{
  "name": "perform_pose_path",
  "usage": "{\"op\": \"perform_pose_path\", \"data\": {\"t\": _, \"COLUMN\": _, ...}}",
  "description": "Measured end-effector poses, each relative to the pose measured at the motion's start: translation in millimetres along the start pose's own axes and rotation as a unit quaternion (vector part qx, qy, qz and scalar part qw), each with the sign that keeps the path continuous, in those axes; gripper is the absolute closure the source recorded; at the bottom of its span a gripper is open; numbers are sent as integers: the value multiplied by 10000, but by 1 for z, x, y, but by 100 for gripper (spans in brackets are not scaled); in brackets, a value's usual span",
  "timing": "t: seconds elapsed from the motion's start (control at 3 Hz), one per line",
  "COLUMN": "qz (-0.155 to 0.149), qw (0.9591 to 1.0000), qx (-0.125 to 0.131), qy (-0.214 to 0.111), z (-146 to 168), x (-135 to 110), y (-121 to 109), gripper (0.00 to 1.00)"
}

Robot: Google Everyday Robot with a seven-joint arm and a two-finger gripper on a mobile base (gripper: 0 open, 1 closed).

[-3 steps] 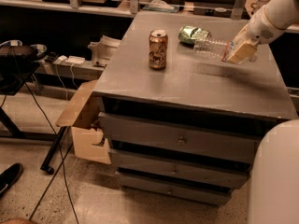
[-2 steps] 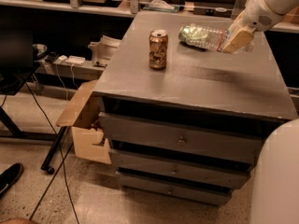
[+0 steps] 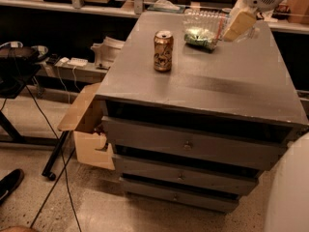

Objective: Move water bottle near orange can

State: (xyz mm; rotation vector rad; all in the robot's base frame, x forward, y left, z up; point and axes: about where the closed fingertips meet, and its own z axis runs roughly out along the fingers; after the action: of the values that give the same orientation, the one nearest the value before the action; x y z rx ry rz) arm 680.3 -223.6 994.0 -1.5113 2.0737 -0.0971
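The orange can [image 3: 163,51] stands upright on the left-centre of the grey cabinet top [image 3: 217,86]. The water bottle [image 3: 206,20], clear and ribbed, hangs roughly level above the far part of the top, right of and behind the can. My gripper [image 3: 237,27] is at the bottle's right end, shut on it, with the white arm reaching in from the top right. The bottle's cap and most of its label are hidden.
A shiny green dented can [image 3: 199,37] lies on the top just under the bottle. The cabinet has three drawers [image 3: 186,146]. An open cardboard box [image 3: 87,124] sits at its left. Cables and a shelf are behind. A white robot body [image 3: 292,192] fills the lower right.
My gripper has moved away from me and upward with the water bottle, which now hangs above the green can instead of lying beside it. The orange can has not moved.
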Motion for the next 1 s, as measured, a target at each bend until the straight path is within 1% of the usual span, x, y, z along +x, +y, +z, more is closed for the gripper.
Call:
{"op": "perform_pose_path", "data": {"t": 0.33, "qz": -9, "qw": 9999, "qx": -94, "qy": 123, "z": -3, "x": -23, "y": 9, "gripper": 100}}
{"op": "perform_pose_path", "data": {"t": 1.0, "qz": -83, "qw": 9996, "qx": -259, "qy": -61, "z": -6, "x": -67, "y": 21, "gripper": 100}}
